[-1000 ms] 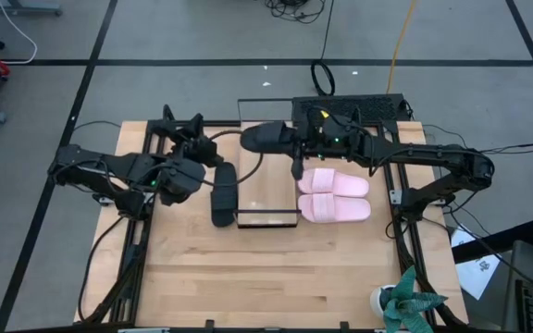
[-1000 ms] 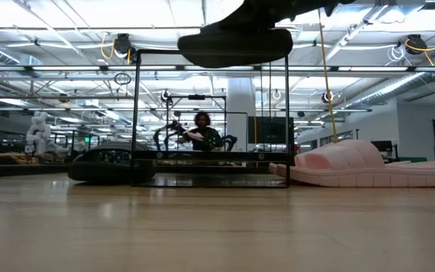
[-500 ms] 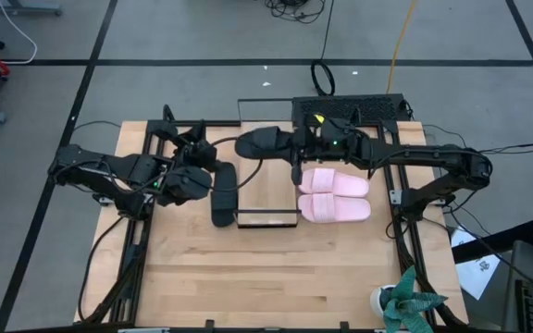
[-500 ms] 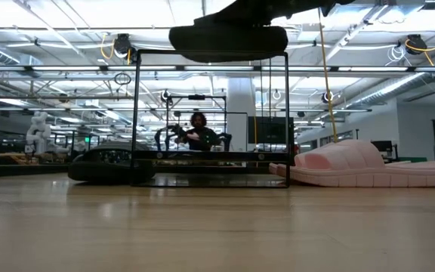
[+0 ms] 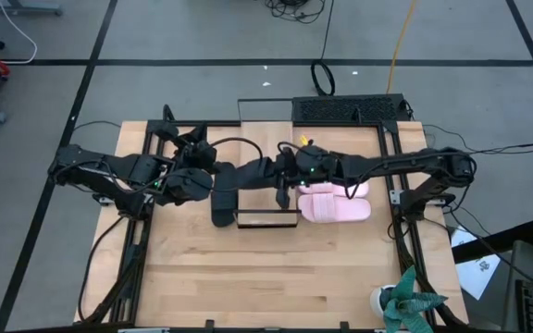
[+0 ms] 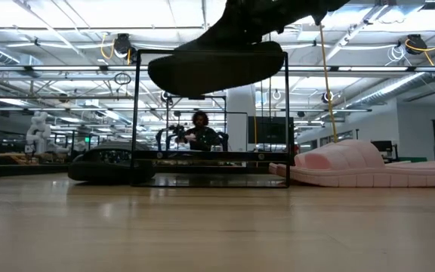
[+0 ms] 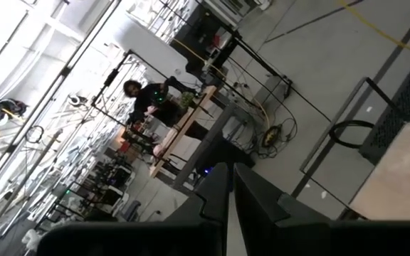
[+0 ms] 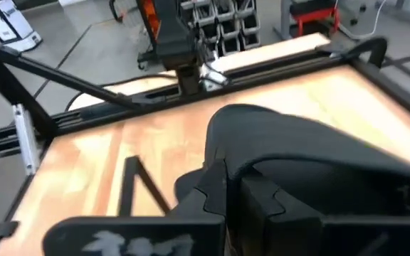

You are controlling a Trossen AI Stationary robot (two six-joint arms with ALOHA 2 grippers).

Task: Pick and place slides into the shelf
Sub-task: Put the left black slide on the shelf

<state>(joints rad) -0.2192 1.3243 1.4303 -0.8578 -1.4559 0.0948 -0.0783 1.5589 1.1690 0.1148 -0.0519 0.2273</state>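
My right gripper (image 5: 280,173) (image 8: 226,193) is shut on one black slide (image 5: 250,171) (image 6: 214,66) and holds it in the air over the shelf (image 5: 268,208), level with the top bar of its black frame (image 6: 210,51). The other black slide (image 5: 221,200) (image 6: 112,166) lies sole-down on the table along the shelf's left side. The pink pair (image 5: 333,204) (image 6: 368,166) lies on the table right of the shelf, partly under the right arm. My left gripper (image 5: 198,148) (image 7: 230,195) is shut, holds nothing, and waits left of the shelf. My right gripper pinches the black slide between its two fingers at the edge (image 8: 228,165) of the end nearest the arm, coming from the table's right side. The slide is lifted clear and reaches away from the fingers toward the left. It tilts, with its free end (image 6: 165,75) lower.
The shelf frame's upright bars (image 6: 287,121) stand beside the carried slide. Black rails (image 5: 146,231) run along the table's left and right sides. A potted plant (image 5: 405,303) sits at the near right corner. A person (image 6: 200,134) sits in the room behind. Bare wood (image 5: 266,277) lies near the front edge.
My right gripper has carried the black slide from the shelf's far end toward the near edge and leftward, and lower. The slide has tipped, its free end dropping below the held end. The right arm now covers more of the pink pair.
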